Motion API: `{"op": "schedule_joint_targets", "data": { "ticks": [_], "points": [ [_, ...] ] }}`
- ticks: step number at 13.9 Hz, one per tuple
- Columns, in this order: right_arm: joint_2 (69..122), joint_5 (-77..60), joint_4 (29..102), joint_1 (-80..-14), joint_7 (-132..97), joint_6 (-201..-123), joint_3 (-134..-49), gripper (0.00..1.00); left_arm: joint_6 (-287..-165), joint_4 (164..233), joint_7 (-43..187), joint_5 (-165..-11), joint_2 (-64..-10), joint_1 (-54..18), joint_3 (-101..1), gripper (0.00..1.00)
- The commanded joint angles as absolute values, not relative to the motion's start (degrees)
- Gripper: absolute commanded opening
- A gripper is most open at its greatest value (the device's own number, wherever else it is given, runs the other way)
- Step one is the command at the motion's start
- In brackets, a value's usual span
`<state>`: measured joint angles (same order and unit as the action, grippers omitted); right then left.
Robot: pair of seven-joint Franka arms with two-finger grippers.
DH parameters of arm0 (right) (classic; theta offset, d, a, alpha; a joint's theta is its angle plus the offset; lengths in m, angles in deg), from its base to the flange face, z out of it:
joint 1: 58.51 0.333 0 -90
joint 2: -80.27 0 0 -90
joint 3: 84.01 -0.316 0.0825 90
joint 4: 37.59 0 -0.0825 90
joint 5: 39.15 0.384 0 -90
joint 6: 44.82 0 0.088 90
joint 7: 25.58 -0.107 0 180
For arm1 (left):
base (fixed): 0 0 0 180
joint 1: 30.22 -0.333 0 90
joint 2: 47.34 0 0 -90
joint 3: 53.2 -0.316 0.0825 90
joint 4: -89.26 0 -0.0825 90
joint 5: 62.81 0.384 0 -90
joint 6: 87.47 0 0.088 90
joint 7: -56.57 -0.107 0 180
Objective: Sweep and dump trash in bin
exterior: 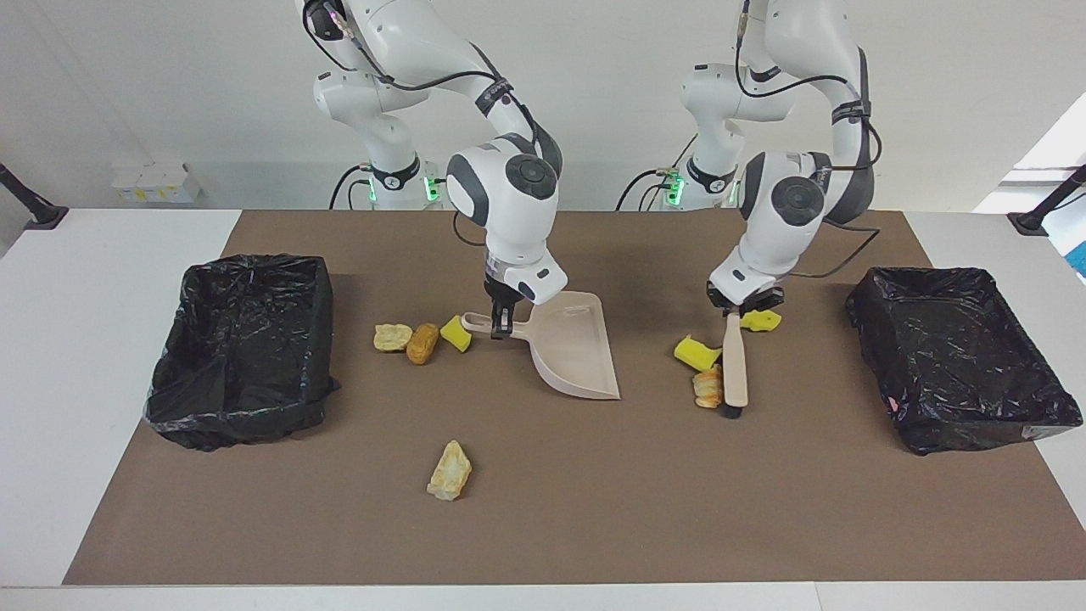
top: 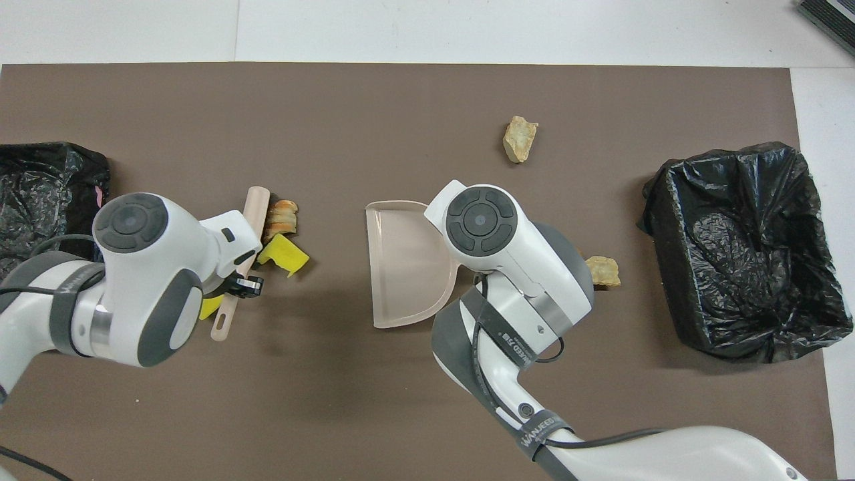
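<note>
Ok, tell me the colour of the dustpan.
The dustpan is pale beige-pink, clearest in the facing view.

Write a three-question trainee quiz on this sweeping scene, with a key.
1. True or false: the left end effector is shut on the brush.
2. What does the right end effector hold? A) dustpan B) sponge C) bin
3. How many lined bins are on the table?

Key: 1 true. 2 A, by its handle. 3 two: one bin at the right arm's end, the other bin at the left arm's end.
</note>
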<state>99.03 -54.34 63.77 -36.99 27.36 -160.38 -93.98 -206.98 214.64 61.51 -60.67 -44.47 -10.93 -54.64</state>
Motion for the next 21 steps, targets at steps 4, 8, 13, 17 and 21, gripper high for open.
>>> {"op": "schedule_joint_targets", "data": {
  "ticks": [4,8,13,17,21],
  "points": [
    [101.1,-55.6,64.4,-35.3,22.1,-164.4,-94.4,0.0,-206.6,217.1,69.0,-69.8,-47.9,0.2,-55.6,0.0],
    [101.1,-55.6,64.7,-35.5,22.1,-164.4,-94.4,0.0,-209.6,216.4,72.9,-74.4,-47.7,5.7,-55.6,0.0],
    [101.1,-55.5,64.9,-35.7,22.1,-164.4,-94.4,0.0,-201.4,210.0,78.4,-74.3,-48.3,6.6,-56.3,0.0],
    [101.1,-55.5,65.1,-35.9,22.1,-164.4,-94.4,0.0,-191.7,210.1,78.1,-73.4,-54.2,0.4,-56.4,0.0],
    [101.0,-55.5,65.4,-36.1,22.1,-164.5,-94.4,0.0,-183.4,213.8,78.4,-61.4,-59.8,-8.4,-56.4,0.0]
  ]
}}
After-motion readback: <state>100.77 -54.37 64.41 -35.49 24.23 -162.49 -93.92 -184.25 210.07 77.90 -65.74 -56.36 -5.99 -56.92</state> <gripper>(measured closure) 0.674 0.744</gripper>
